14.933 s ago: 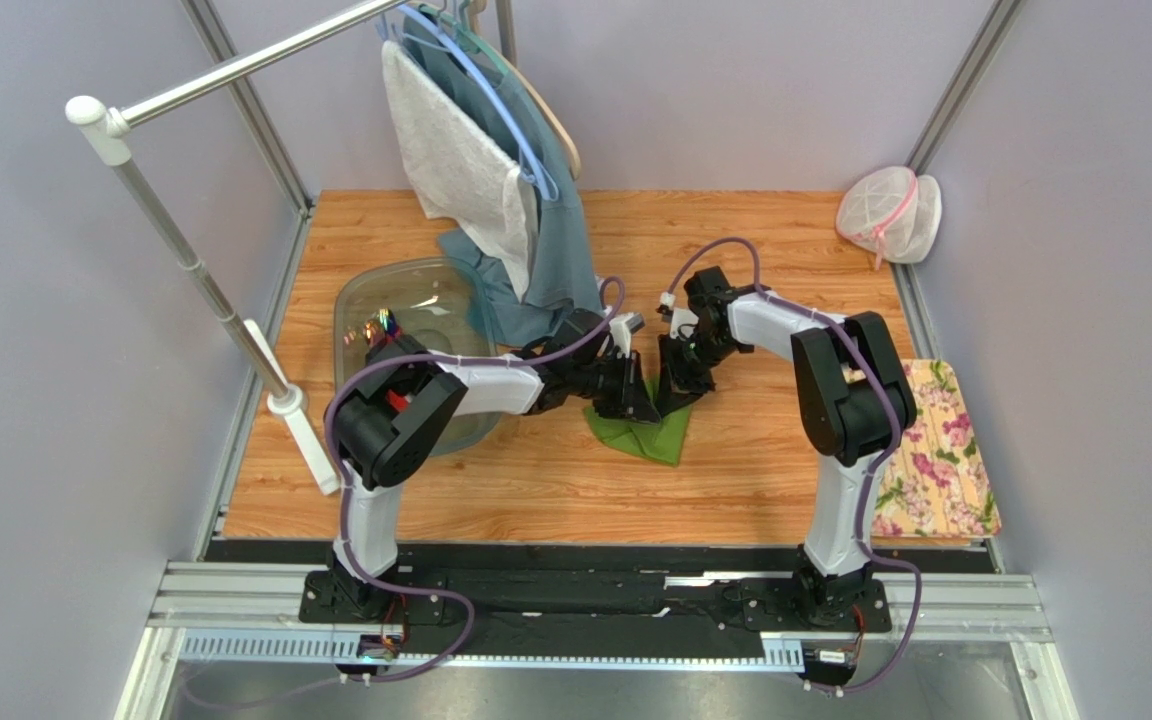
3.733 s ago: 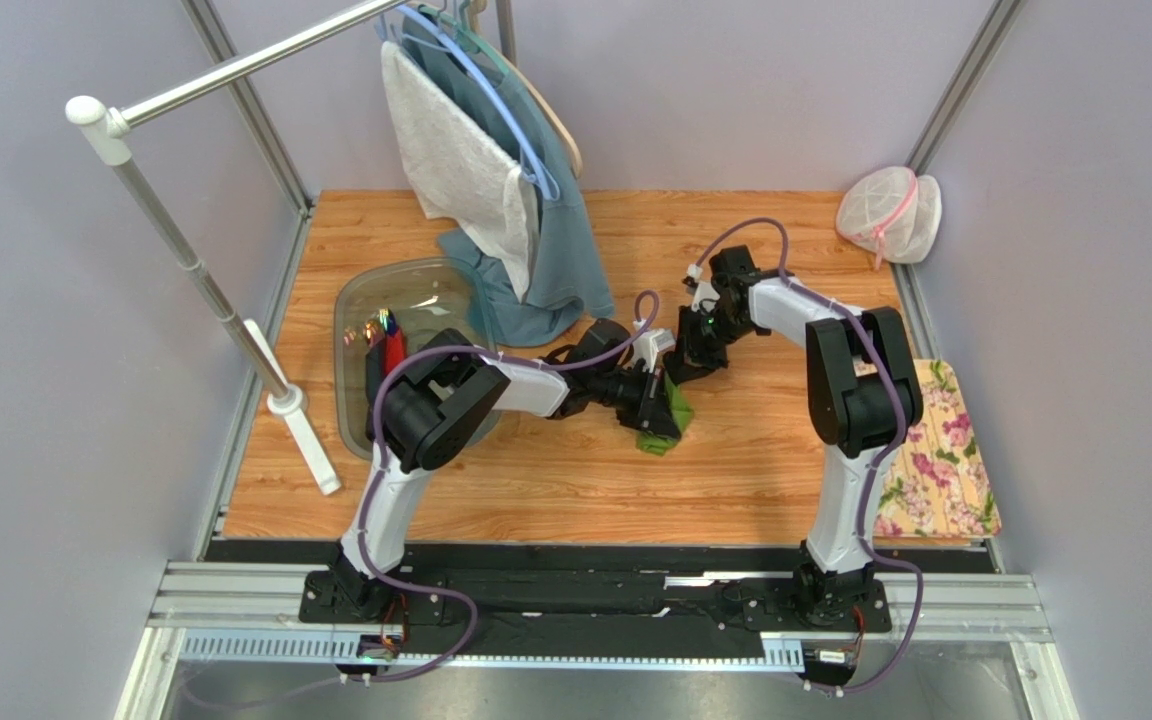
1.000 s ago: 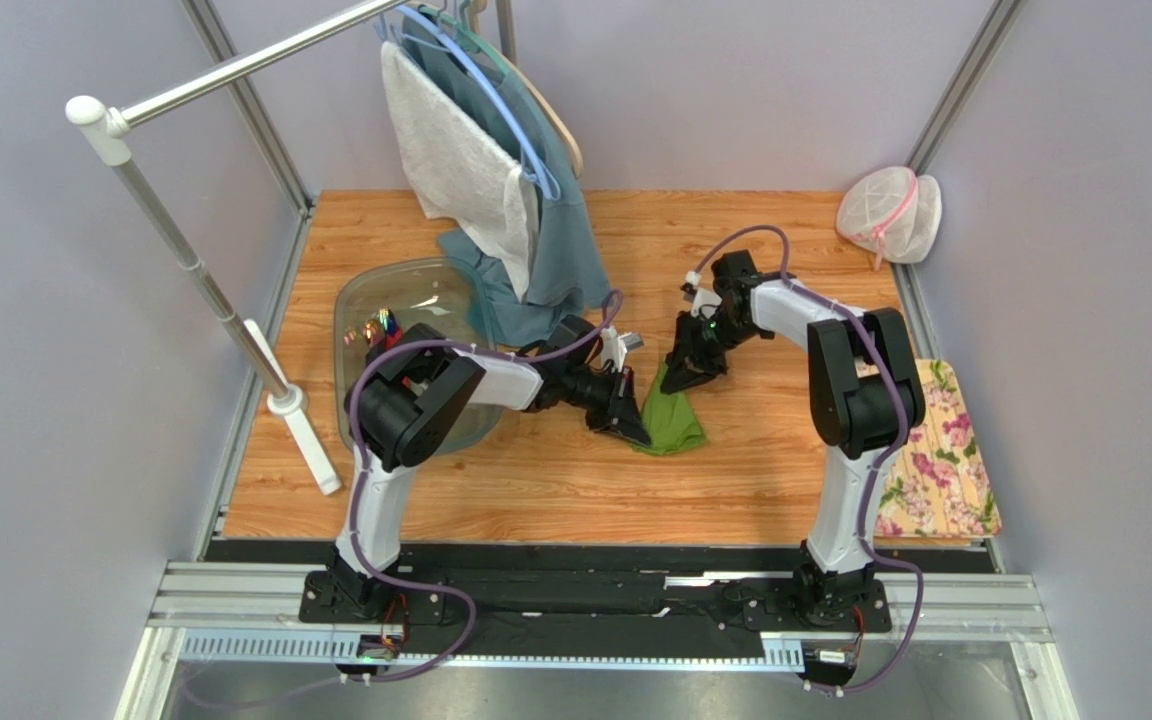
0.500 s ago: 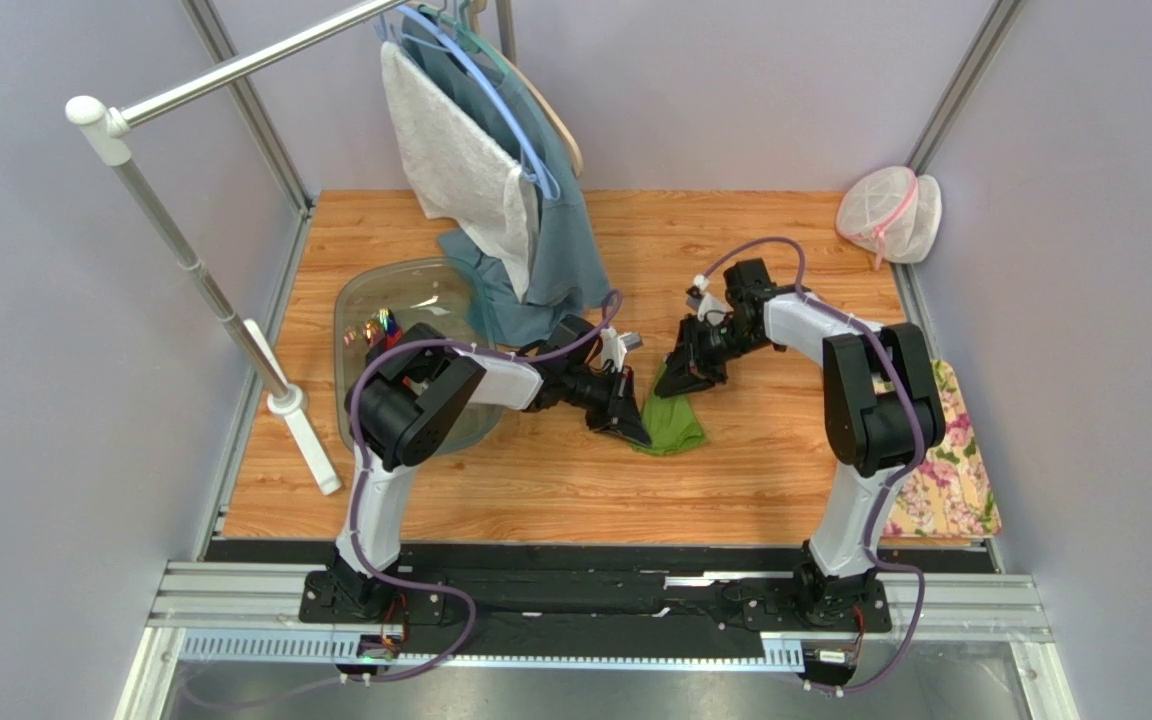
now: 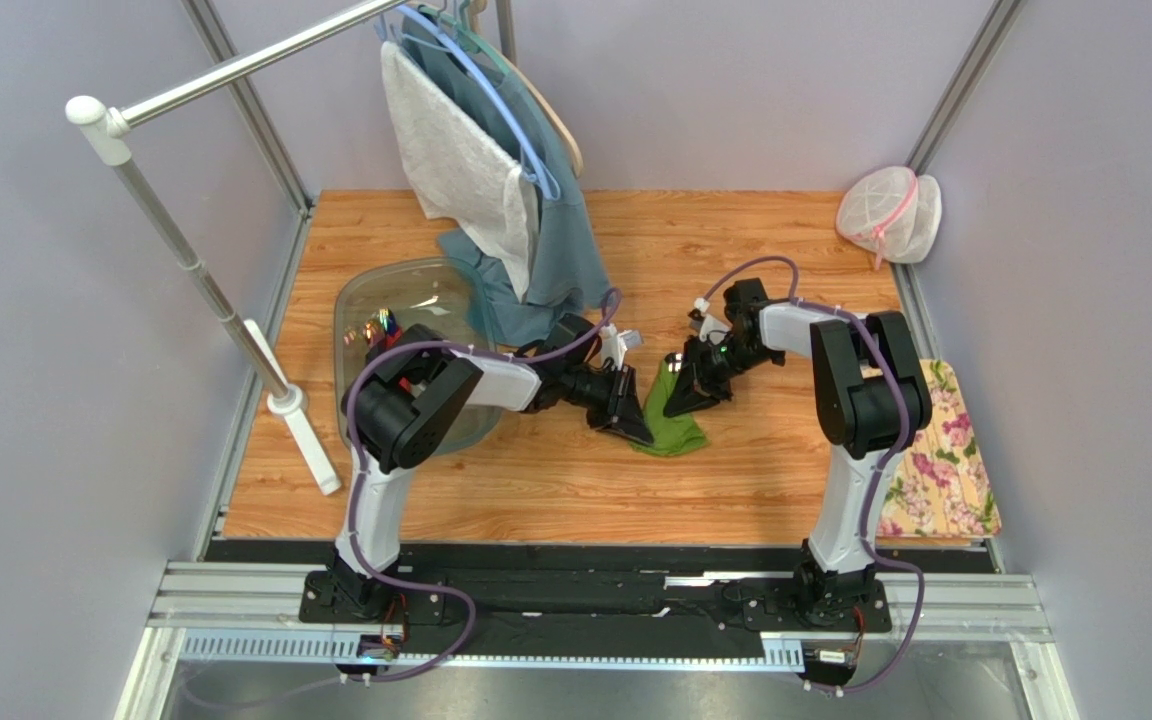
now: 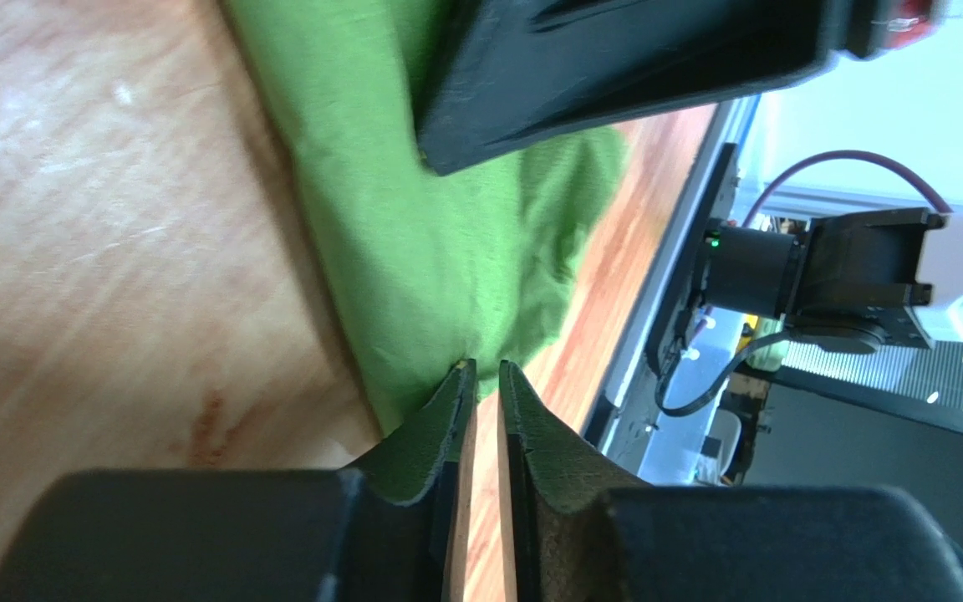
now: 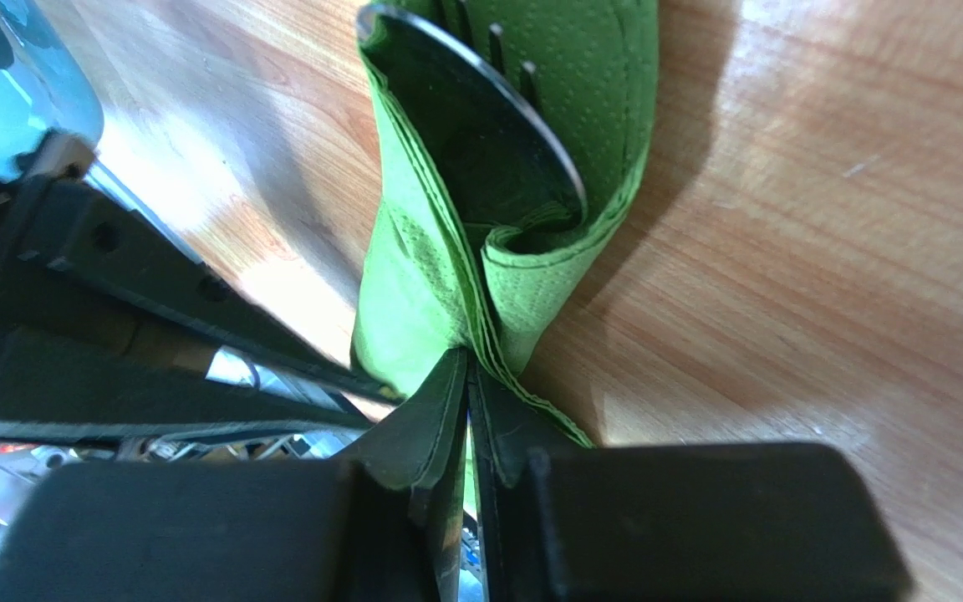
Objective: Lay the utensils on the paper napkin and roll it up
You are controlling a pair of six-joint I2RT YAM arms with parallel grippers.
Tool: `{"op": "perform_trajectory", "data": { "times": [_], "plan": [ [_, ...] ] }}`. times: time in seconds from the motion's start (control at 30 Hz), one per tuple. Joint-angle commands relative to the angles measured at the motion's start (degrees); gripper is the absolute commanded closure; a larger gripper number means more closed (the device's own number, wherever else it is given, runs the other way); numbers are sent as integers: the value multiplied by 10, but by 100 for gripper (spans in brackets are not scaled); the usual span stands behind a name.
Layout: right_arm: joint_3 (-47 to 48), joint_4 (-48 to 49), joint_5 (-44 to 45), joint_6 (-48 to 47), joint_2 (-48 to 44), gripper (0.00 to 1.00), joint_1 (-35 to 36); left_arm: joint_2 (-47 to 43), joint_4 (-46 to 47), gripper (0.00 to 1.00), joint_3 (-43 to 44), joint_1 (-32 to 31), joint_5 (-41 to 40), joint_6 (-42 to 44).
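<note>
Find the paper napkin [image 5: 669, 419] mid-table [image 5: 537, 480], half-rolled around dark utensils [image 7: 474, 126], long axis running far to near. Pinched midway along its right side by the right gripper [image 7: 468, 376], jaws almost closed on the paper. Met at its left edge by the left gripper [image 6: 480, 376], jaws a sliver apart, hold unclear. Judged equally near both; probably rolling sideways across that axis next.

The paper napkin [image 5: 669, 417] is no longer the flat sheet I had spread earlier. It is now a narrow folded bundle. In the last second my right gripper [image 5: 678, 398] shifts toward 6 o'clock, nearer the left gripper [image 5: 636, 426], and pinches the fold. The left jaws, pressed together a second ago, now stand a crack apart.
</note>
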Motion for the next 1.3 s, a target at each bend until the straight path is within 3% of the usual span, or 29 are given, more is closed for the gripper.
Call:
{"op": "perform_trajectory", "data": {
  "times": [0.0,0.23,0.5,0.67,0.83,1.27],
  "plan": [
    [1,19,71,-41,22,90,-1,-55,32,78,7,1,2,-1],
    [1,21,75,-46,26,91,-1,-19,32,79,30,1,-1,-16],
    [11,2,69,-54,13,89,-1,37,17,90,14,3,-27,-28],
    [39,-67,1,-85,-34,82,-1,67,-2,96,5,10,-37,-25],
    [-4,-75,-37,-76,-78,80,3,69,-6,98,9,10,-40,-22],
    [-68,-82,60,-119,-43,81,-16,64,-6,100,2,10,-48,-27]
  ]
}}
